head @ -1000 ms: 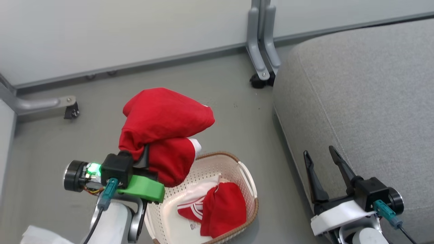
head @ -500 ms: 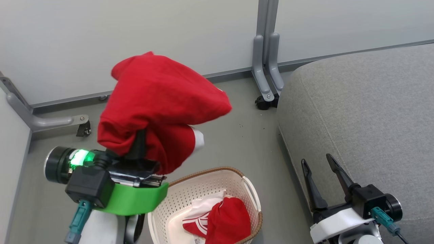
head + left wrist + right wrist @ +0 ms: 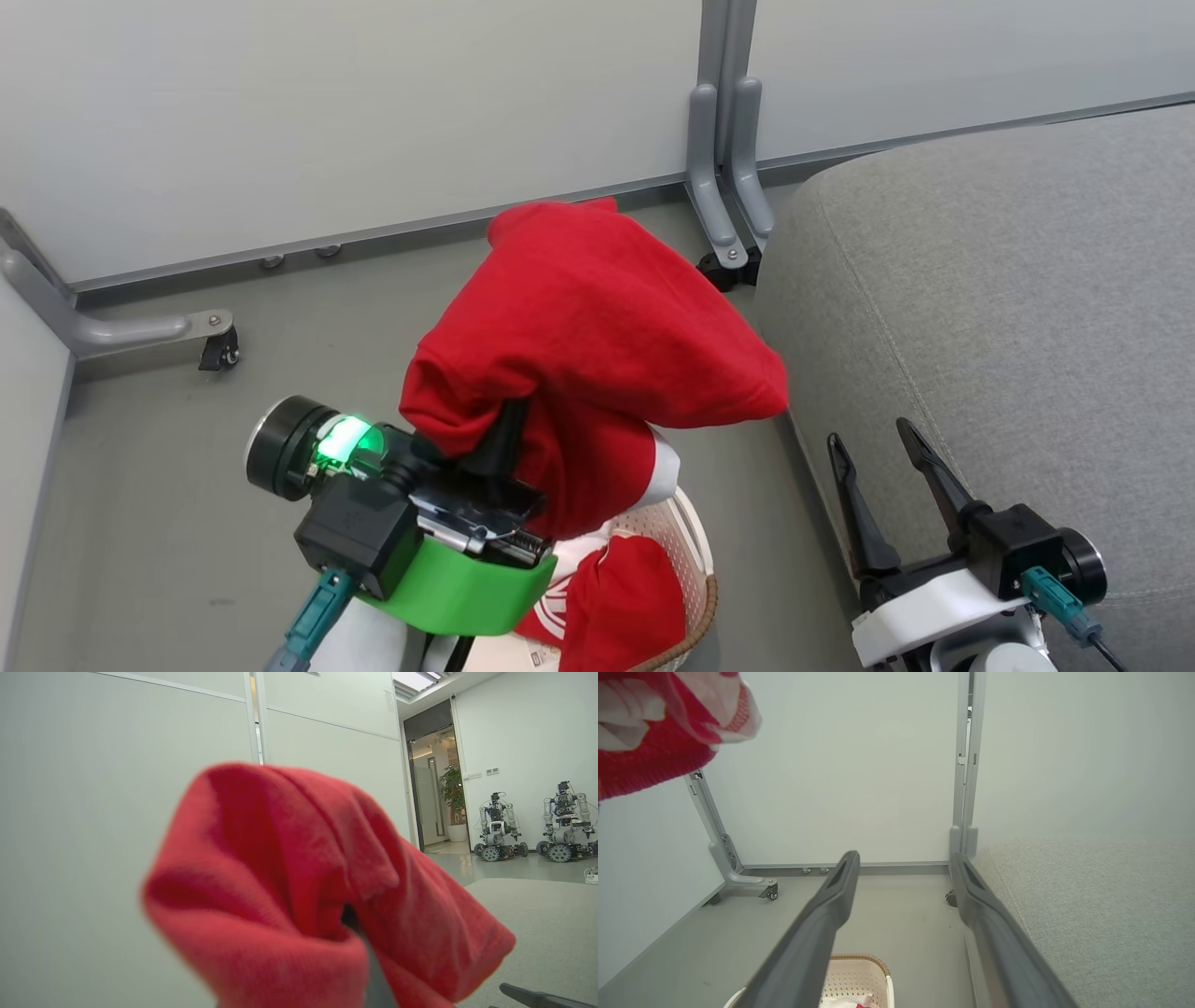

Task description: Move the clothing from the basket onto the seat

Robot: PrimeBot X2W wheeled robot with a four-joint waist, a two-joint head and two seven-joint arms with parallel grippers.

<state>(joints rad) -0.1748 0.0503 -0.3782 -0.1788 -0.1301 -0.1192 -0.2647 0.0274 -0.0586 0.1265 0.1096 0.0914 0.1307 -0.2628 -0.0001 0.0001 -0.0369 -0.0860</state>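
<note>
The held red garment (image 3: 597, 355) was airborne above the basket (image 3: 698, 551), clamped in your left gripper (image 3: 512, 439), fingers closed, long axis running 11 to 4 o'clock in the head view. The seat (image 3: 980, 280) lay at 3 o'clock of it, cloth corner near the rounded edge, so I'd judge a short swing that way. The second red garment (image 3: 621, 602) sat in the basket; your right gripper (image 3: 868, 434), wide open and empty, was nearer the seat.

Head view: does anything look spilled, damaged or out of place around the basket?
Nothing spilled or damaged. The red fabric garment hangs bunched in the shut left gripper, aloft by the cream perforated plastic basket, short of the grey upholstered couch. The other red garment with white trim lies crumpled inside it.
</note>
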